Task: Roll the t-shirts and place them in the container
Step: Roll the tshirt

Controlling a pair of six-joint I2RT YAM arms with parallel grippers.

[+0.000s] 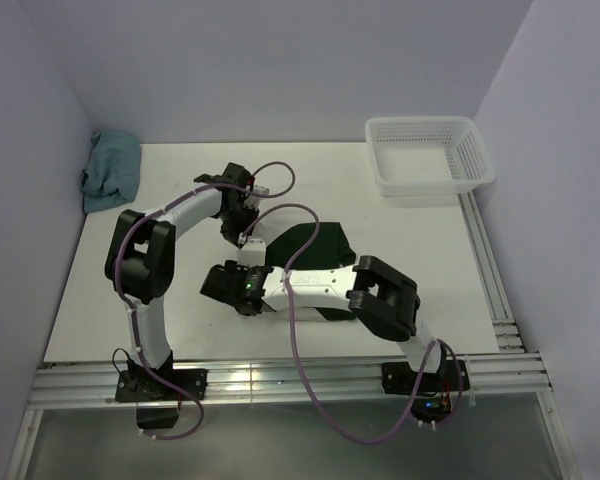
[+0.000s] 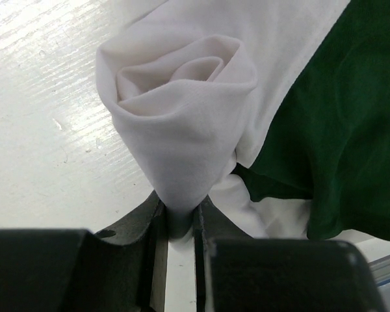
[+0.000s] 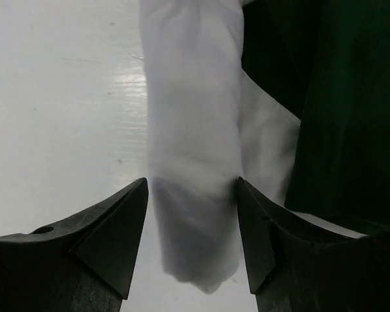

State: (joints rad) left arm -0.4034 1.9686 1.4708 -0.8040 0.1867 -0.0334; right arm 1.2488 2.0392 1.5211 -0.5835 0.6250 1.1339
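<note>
A: Teal cloth [image 1: 110,172] lies bunched in the far left corner of the counter [image 1: 440,270], against the wall. What sits to the right of it?

B: Both arms, meeting near the middle of the counter over the t-shirt [image 2: 182,97]. It lies there partly rolled. The cream-white body is wound into a tube, and the dark green sleeve [image 2: 338,130] spreads flat just to the right of it. From above, the arms hide most of the white roll, so mainly the green shows.

A: How does the left tool stand to it?

B: The left tool [image 2: 180,218] is closed on one end of the roll. In its own view the cloth narrows like a cone into the slit between the two jaws, and the spiral of wound layers shows just above them.

A: And the right tool?

B: The right tool [image 3: 192,221] has its jaws spread wide, one on each side of the roll. The tube runs lengthwise through the gap, away from the wrist. Its edges reach the inner faces of the fingers [image 3: 117,240] at their tips, yet the cloth keeps its full width there. Green cloth lies beyond the right-hand finger.

A: Anything further right?

B: A white mesh basket [image 1: 430,160] in the far right corner, well apart from the t-shirt and both tools.
</note>
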